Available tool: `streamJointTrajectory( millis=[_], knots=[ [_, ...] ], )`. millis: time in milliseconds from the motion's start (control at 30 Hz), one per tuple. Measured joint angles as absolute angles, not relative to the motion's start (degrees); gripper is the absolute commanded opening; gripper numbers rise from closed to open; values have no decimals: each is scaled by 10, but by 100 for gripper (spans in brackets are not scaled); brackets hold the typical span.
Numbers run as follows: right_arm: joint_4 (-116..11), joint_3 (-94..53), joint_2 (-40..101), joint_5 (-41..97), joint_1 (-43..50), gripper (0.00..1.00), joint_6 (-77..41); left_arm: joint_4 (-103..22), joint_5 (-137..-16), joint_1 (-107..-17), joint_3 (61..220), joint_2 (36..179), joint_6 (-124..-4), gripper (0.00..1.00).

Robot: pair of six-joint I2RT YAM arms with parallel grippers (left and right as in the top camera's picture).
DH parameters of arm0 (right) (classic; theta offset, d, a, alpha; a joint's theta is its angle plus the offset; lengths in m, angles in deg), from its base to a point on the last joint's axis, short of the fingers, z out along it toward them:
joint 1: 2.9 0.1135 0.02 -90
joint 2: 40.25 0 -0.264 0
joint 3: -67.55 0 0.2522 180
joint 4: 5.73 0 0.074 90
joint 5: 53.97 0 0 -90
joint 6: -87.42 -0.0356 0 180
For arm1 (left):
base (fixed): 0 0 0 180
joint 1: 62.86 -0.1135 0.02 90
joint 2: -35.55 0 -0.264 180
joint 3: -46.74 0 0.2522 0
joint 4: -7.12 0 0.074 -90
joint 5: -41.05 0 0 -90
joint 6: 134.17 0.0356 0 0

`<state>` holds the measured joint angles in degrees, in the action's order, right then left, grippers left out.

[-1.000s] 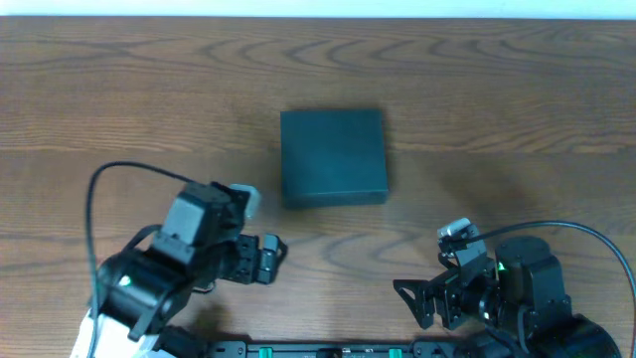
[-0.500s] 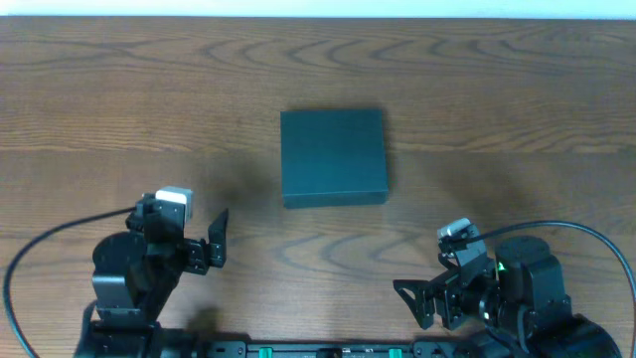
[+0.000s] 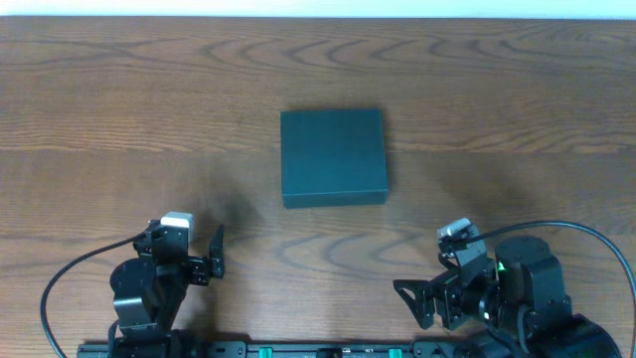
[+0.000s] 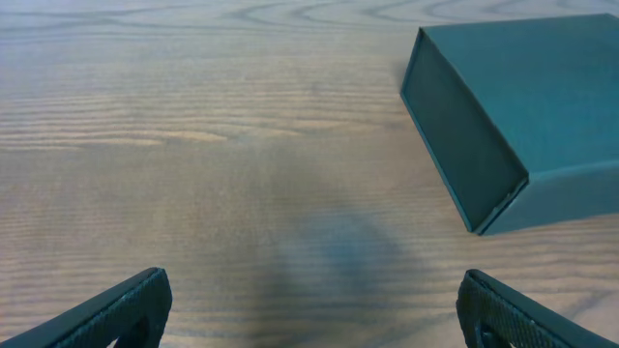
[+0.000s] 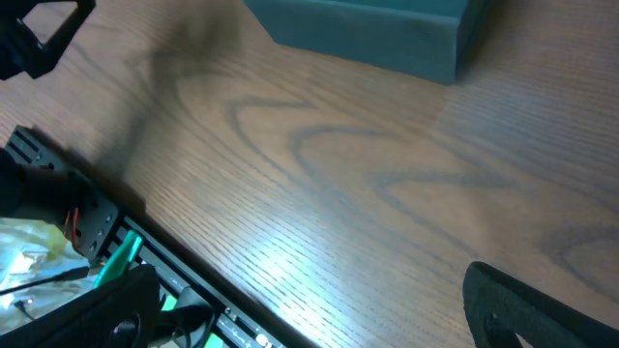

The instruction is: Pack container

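The container (image 3: 333, 157) is a dark teal square box lying flat at the middle of the wooden table with its lid down. In the left wrist view the container (image 4: 522, 106) lies ahead and to the right, well clear of the fingers. My left gripper (image 3: 185, 239) sits near the front left, open with only bare wood between its fingers (image 4: 116, 314). My right gripper (image 3: 412, 303) rests at the front right, pointing left, open and holding nothing. In the right wrist view the container (image 5: 377, 29) shows only at the top edge.
A black rail with green parts (image 5: 126, 261) runs along the table's front edge (image 3: 318, 350). Something crumpled and pale yellow (image 5: 29, 251) lies below that edge. Cables loop from both arms.
My left arm has pulled back from beside the container to the front left and turned to face the far side. The right arm and the container have not moved.
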<state>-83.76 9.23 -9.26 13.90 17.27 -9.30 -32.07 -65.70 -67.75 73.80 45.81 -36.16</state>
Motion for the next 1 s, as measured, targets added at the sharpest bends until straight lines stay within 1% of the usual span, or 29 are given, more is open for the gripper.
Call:
streamJointTrajectory(
  millis=[267,667,1000],
  knots=[
    [-837,92,-93,139,173,99,-93,-317,-657,-677,689,413,-368,95],
    [-838,92,-93,139,173,99,-93,-312,-658,-677,688,365,-382,95],
    [-838,92,-93,140,173,99,-93,-312,-662,-677,688,363,-382,95]
  ],
)
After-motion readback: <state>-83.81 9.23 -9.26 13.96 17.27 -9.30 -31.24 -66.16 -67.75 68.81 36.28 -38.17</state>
